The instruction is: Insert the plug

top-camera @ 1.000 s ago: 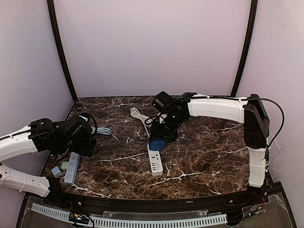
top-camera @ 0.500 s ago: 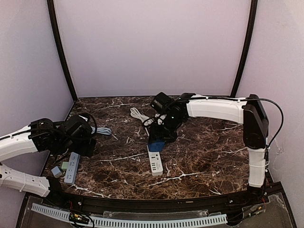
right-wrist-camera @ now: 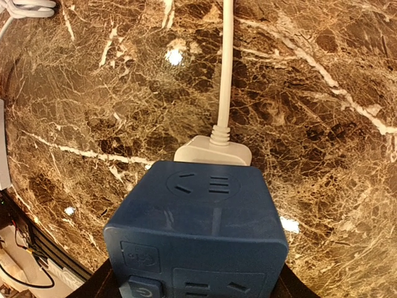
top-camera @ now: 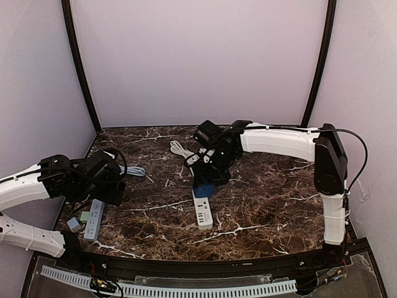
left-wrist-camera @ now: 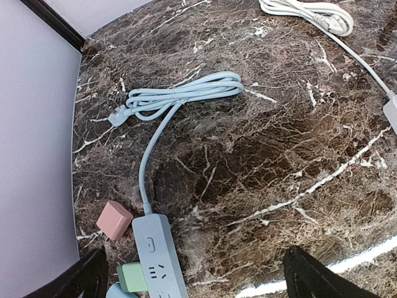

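Blue plug point(right-wrist-camera: 198, 236): cube form, dark navy, rounded edges, matt plastic. Face toward wrist cam has one 3-slot + one 2-slot outlet. Adjoining face has pwr button + more slots. Prongs not visible, presumably on the hidden underside.

Right fingers point(right-wrist-camera: 99, 288) clamp plug on two opp. sides, about half spread. Only their dark tips show at bottom of wrist view.

Posn ref. white strip point(top-camera: 203, 214): plug sits right over strip's far (cord) end. In wrist view only the end cap + cord point(right-wrist-camera: 224, 68) peek out beyond plug. Contact w/ strip: can't tell, plug hides the gap. Strip long axis runs near-to-far on worktop point(top-camera: 279, 205), slight lean; cord leaves far end.

Judgement: plug is directly under the fingers and strip directly under plug, so coming move = straight press down along finger axis. Sockets lie along strip's long axis, nearer than the end cap, so a small shift toward near end may be needed first. Prong/slot rotation unverifiable.

Right arm nearer by far. Left fingers point(left-wrist-camera: 310, 276) spread wide, holding nothing, well left of white strip, above blue strip point(left-wrist-camera: 162, 261) w/ pink cube point(left-wrist-camera: 114, 219) + green cube point(left-wrist-camera: 131, 276) beside it.
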`<action>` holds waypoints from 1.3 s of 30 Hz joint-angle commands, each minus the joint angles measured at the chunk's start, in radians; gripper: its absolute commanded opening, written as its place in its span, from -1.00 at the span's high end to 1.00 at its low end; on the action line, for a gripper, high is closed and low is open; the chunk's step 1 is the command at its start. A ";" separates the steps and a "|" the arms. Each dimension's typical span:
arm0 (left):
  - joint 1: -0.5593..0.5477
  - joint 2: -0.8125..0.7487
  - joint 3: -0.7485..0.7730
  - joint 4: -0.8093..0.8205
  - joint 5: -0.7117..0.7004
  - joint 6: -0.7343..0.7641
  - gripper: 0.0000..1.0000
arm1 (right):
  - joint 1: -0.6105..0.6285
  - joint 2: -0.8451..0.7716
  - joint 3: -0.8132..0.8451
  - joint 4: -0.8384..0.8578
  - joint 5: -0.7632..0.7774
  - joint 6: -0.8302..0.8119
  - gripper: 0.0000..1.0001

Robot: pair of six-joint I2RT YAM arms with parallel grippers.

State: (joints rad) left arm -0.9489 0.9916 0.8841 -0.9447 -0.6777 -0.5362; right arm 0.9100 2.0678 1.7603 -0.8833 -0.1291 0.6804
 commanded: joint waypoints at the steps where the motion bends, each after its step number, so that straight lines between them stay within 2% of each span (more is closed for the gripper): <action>1: 0.002 0.002 0.013 -0.039 -0.002 -0.013 -0.97 | 0.004 0.055 0.021 -0.063 0.071 -0.037 1.00; 12: 0.002 0.005 0.015 -0.041 -0.003 -0.014 -0.97 | 0.004 0.057 0.023 -0.106 0.088 -0.043 1.00; 21: 0.001 0.010 0.018 -0.045 -0.001 -0.020 -0.97 | 0.010 0.051 -0.002 -0.149 0.082 0.057 1.00; 33: 0.002 0.023 0.022 -0.055 -0.003 -0.029 -0.98 | 0.023 0.145 0.259 -0.356 0.065 0.114 1.00; 39: 0.002 0.030 0.027 -0.064 -0.003 -0.035 -0.97 | 0.024 0.176 0.259 -0.368 0.057 0.086 1.00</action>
State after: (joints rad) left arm -0.9489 1.0172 0.8848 -0.9672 -0.6746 -0.5537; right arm 0.9257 2.2204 2.0159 -1.1461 -0.0711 0.7784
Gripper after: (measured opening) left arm 0.987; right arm 0.594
